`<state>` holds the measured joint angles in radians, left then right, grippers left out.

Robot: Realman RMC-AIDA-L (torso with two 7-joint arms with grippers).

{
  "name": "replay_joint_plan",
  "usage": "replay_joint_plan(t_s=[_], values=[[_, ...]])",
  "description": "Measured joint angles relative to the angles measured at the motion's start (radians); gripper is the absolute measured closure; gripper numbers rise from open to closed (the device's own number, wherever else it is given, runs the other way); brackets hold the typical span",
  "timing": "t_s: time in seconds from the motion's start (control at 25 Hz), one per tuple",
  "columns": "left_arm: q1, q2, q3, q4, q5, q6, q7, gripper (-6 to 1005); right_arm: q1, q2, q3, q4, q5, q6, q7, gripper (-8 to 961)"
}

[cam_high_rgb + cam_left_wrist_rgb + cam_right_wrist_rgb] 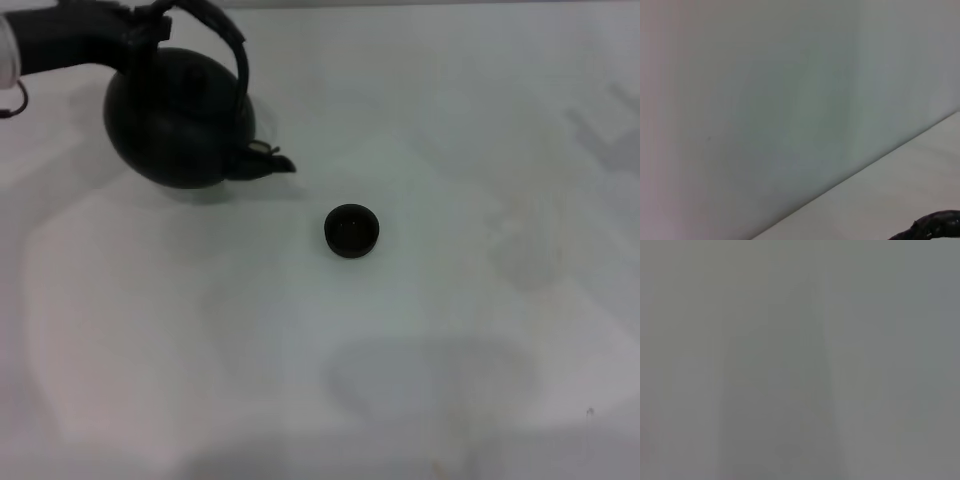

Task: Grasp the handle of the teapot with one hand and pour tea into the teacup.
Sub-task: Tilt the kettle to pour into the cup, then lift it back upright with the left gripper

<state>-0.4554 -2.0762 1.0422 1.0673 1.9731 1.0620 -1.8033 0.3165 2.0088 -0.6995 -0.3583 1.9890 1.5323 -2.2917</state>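
Observation:
The large black teapot (178,120) is at the far left of the white table in the head view. Its short spout (272,162) points right, toward the teacup. Its arched handle (228,40) loops over its top. My left gripper (140,30) reaches in from the left edge and is shut on the handle's top. A bit of the rough dark handle (935,227) shows in the left wrist view. The tiny black teacup (351,230) stands upright near the table's middle, to the right of the spout and nearer to me, apart from it. My right gripper is out of view.
The white table (450,350) runs around the cup and pot with soft shadows on it. The left wrist view shows a pale wall and the table's edge (855,175). The right wrist view shows only a plain grey surface.

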Motion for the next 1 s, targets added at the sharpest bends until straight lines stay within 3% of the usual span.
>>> replay_joint_plan(t_s=[0.2, 0.4, 0.64, 1.0], values=[[-0.028, -0.001, 0.038, 0.04, 0.074, -0.004, -0.073, 835, 0.0, 0.001, 0.007, 0.009, 0.0, -0.001, -0.003, 137], [-0.037, -0.003, 0.134, 0.087, 0.169, -0.031, -0.157, 838, -0.001, 0.001, 0.009, 0.01, 0.0, -0.004, -0.003, 137], [-0.019, -0.003, 0.26, 0.179, 0.282, -0.074, -0.26, 842, 0.001, 0.001, 0.009, 0.01, 0.0, -0.006, -0.004, 137], [0.0, -0.002, 0.37, 0.278, 0.384, -0.094, -0.366, 848, 0.0, 0.0, 0.009, 0.014, -0.001, -0.009, -0.005, 136]])
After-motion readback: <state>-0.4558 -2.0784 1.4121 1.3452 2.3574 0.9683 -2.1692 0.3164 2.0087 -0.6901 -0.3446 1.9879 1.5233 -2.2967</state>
